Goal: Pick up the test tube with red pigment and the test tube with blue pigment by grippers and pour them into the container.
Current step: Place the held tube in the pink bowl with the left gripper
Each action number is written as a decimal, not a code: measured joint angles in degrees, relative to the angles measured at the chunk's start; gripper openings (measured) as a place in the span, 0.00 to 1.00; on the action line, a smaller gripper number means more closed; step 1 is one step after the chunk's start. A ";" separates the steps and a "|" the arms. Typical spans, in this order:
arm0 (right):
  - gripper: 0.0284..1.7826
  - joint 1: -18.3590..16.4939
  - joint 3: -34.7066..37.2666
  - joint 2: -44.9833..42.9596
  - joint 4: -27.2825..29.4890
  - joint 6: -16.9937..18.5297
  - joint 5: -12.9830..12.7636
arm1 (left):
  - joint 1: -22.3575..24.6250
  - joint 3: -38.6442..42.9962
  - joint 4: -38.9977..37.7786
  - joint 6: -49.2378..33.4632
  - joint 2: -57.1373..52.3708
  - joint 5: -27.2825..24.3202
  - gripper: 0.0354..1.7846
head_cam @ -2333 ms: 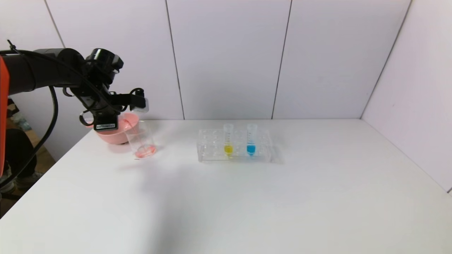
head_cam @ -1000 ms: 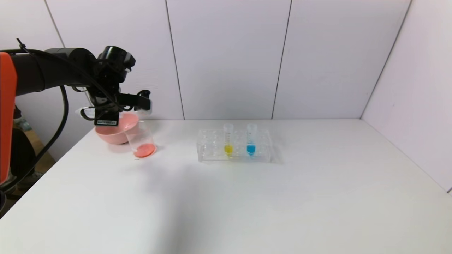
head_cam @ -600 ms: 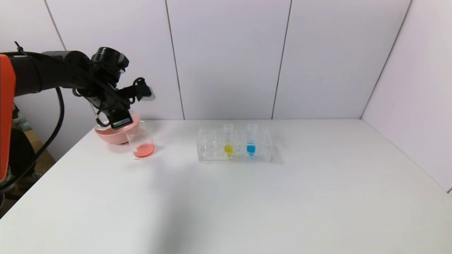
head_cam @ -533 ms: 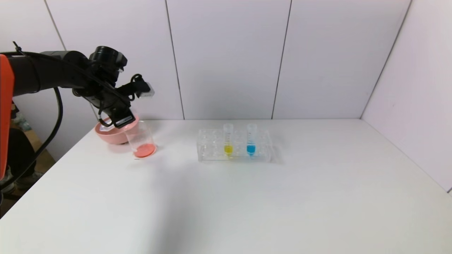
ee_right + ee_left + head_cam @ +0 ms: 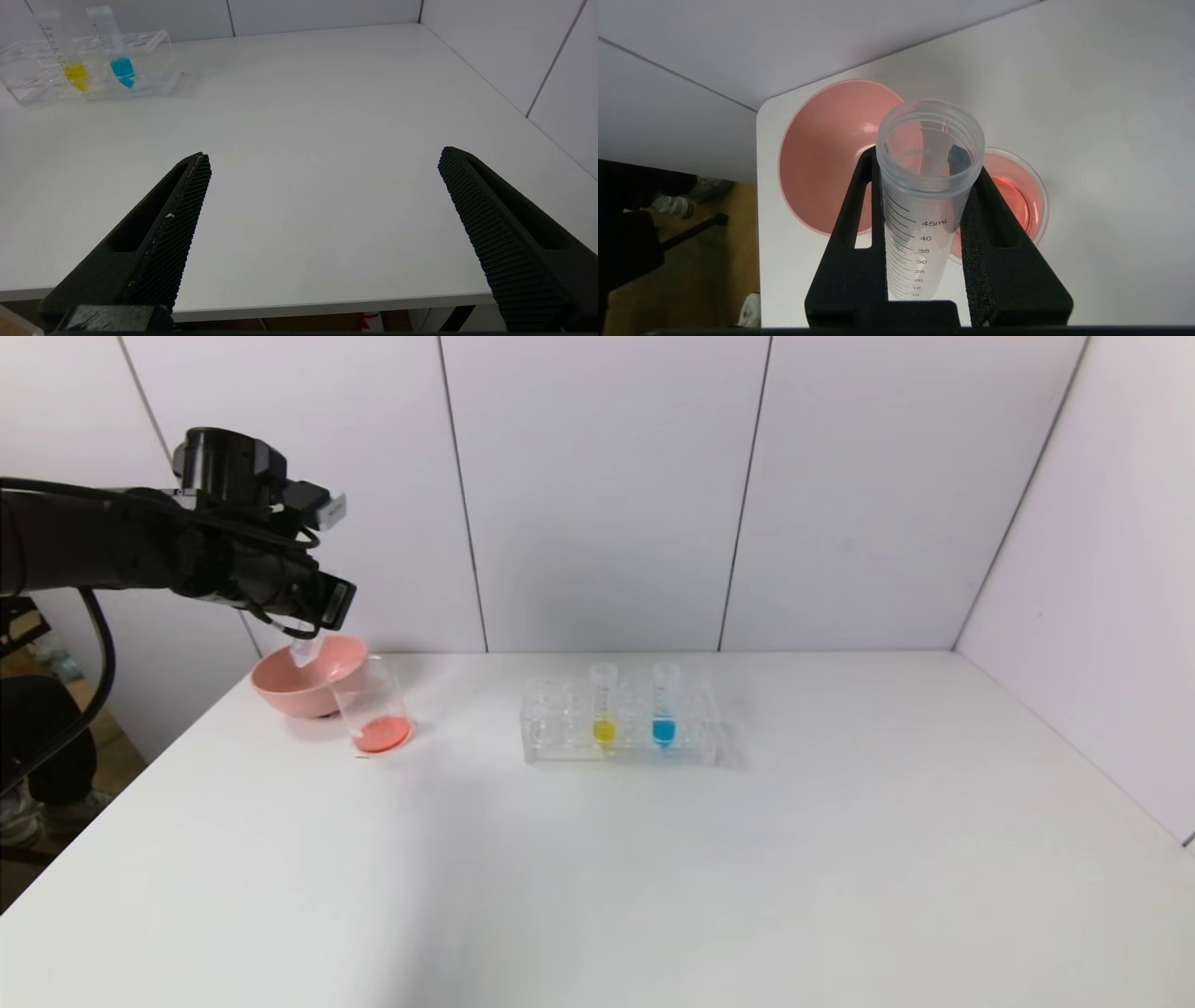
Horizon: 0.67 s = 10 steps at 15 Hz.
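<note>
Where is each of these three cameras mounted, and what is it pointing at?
Head: high on the robot, facing forward and down at the table; left arm shows.
Left wrist: behind the left pincer, which grips the emptied tube above the beaker.
Right wrist: behind the open right pincer, low at the table's edge.
Head and right wrist share the rack.

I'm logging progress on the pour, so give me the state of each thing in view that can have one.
test tube with red pigment: emptied, held above the pink bowl
left gripper: shut on the tube
container: upright, red liquid at its bottom
test tube with blue pigment: upright in the rack, blue liquid inside
yellow tube: upright in the rack
rack: standing on the table
pink bowl: upright, nothing visible inside
right gripper: open, at the table's near edge
</note>
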 joint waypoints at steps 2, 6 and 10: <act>1.00 0.00 0.00 0.00 0.02 0.02 -0.02 | 0.27 8.13 -10.17 -5.17 -3.07 2.10 0.24; 1.00 0.00 0.00 0.00 0.02 0.00 -0.02 | 0.55 26.69 -34.44 -13.24 -7.84 7.34 0.24; 1.00 0.00 0.00 0.00 0.02 0.02 -0.02 | 1.17 43.02 -65.20 -15.77 -8.91 12.57 0.24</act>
